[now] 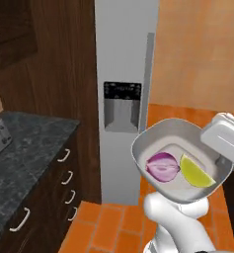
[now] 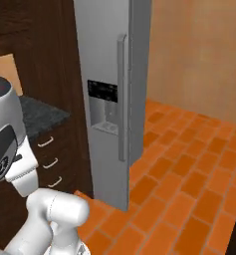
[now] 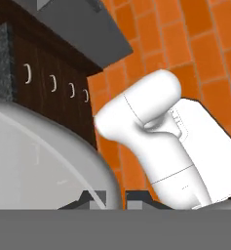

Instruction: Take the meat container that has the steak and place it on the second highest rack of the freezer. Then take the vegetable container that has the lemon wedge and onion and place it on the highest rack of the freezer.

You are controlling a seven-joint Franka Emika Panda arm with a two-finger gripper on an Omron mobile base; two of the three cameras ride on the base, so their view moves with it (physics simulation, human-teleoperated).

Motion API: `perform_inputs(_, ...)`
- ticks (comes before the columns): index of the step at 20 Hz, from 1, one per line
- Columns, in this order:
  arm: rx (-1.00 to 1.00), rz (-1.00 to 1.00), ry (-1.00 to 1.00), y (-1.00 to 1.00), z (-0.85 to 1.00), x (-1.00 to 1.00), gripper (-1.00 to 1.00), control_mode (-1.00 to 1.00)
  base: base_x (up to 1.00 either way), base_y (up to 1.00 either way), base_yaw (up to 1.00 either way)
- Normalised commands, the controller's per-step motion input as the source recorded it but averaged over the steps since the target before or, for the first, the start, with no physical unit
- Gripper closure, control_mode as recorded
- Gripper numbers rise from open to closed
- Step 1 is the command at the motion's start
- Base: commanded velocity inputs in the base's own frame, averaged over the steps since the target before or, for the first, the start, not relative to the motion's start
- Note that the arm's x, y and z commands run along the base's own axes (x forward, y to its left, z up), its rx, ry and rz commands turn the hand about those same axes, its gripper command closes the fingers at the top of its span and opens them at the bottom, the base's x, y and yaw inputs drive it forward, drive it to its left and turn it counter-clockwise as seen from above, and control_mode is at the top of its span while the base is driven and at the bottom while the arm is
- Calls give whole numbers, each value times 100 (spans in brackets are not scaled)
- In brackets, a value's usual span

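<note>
nearest of all, the round grey metal container (image 1: 182,160) hung in the air in front of the tall grey freezer (image 1: 123,99), held up by its right rim at the gripper (image 3: 114,196). from the hand camera the two small dark fingertips (image 3: 95,197) sat close together with the container's rim between them, so the fingers looked pinched narrow on that rim.

inside the container lay the small round purple-pink onion half (image 1: 163,167) and, just beside it on the right, the small yellow-green lemon wedge (image 1: 196,172). they touched or nearly touched; i could not tell which. the container leaned a little, with its open side turned toward the camera.

the freezer's long grey bar handle (image 2: 122,97) ran down its door, and a dark dispenser panel (image 1: 122,106) sat in the door's front. the door looked open, but no white shelves showed.

my guess was that this could go wrong in a few ways. the container was held by one edge only, so it could slip or tip more, and then the onion and lemon could roll out onto the orange brick floor (image 2: 189,164) below the freezer. with the door open, the container could also bump the freezer front if it went straight ahead. the dark stone counter (image 1: 24,153) stood to the left of the freezer, well apart from the container.
</note>
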Motion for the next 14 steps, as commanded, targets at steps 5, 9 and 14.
perform_inputs(5, 0, 0, 0, 0, 0, 0, 100, 100, 1, -50, -81)
perform_inputs(9, 0, 0, 0, 0, 0, 0, 100, 100, 28, -62, -66)
perform_inputs(14, 0, 0, 0, 0, 0, 0, 100, 100, 85, -37, -39)
